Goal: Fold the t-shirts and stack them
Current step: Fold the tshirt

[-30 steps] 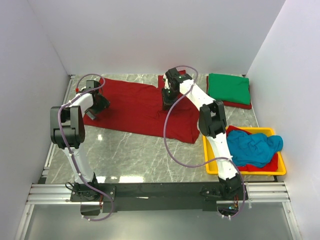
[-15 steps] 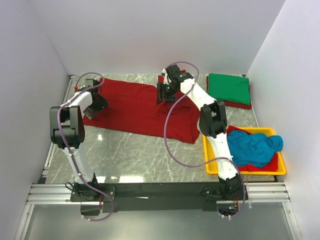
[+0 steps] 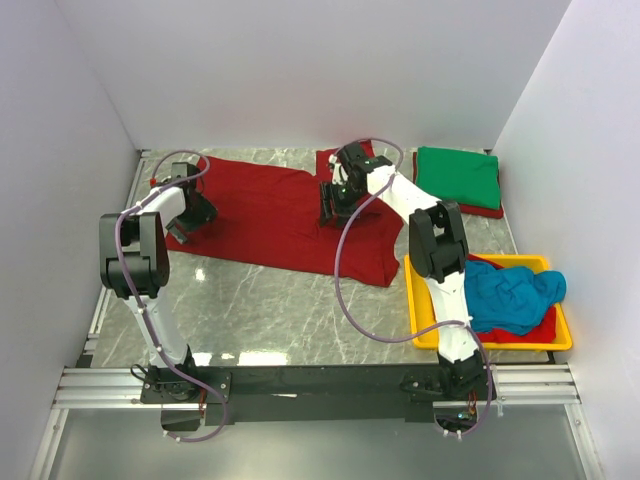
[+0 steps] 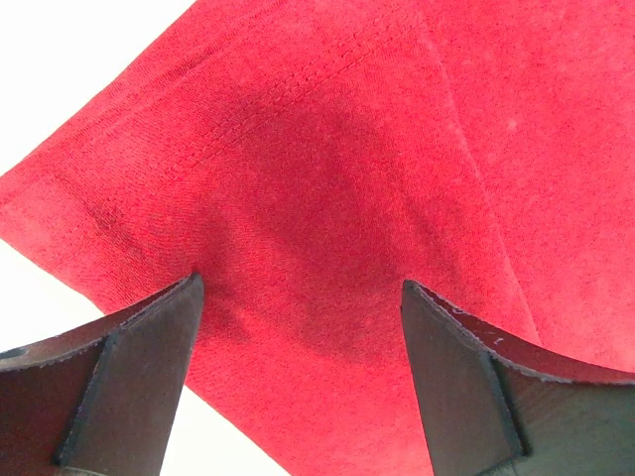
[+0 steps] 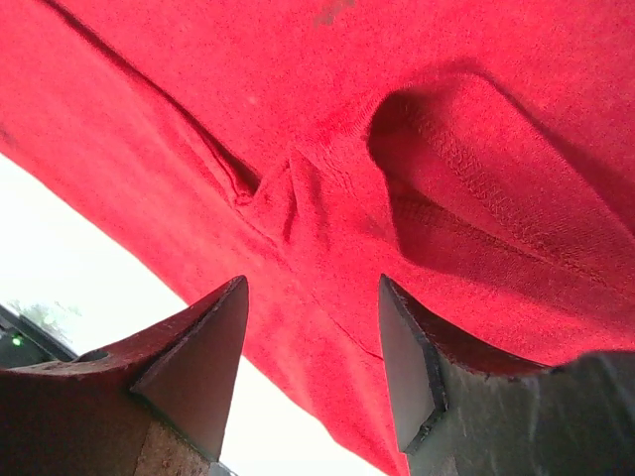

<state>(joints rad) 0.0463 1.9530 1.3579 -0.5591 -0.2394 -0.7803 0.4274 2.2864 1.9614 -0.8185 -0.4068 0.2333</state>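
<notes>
Wrinkles pucker the soft dark red t-shirt (image 3: pixel 270 215) beneath the spread right end effector (image 5: pixel 313 297), left end effector (image 4: pixel 301 293) more widely spread.

The left arm (image 3: pixel 132 250) stood up from its base at the near left, bent sharply at a raised elbow, and reached toward the far left, its wrist tipped downward. The left gripper (image 3: pixel 192 212) pointed down with its jaws spread wide and nothing caught between them. The right arm (image 3: pixel 437 245) extended from the near right to a high elbow, its forearm angled leftward to the far middle. The right gripper (image 3: pixel 335 200) faced down as well, its jaws parted and gripping nothing.
</notes>
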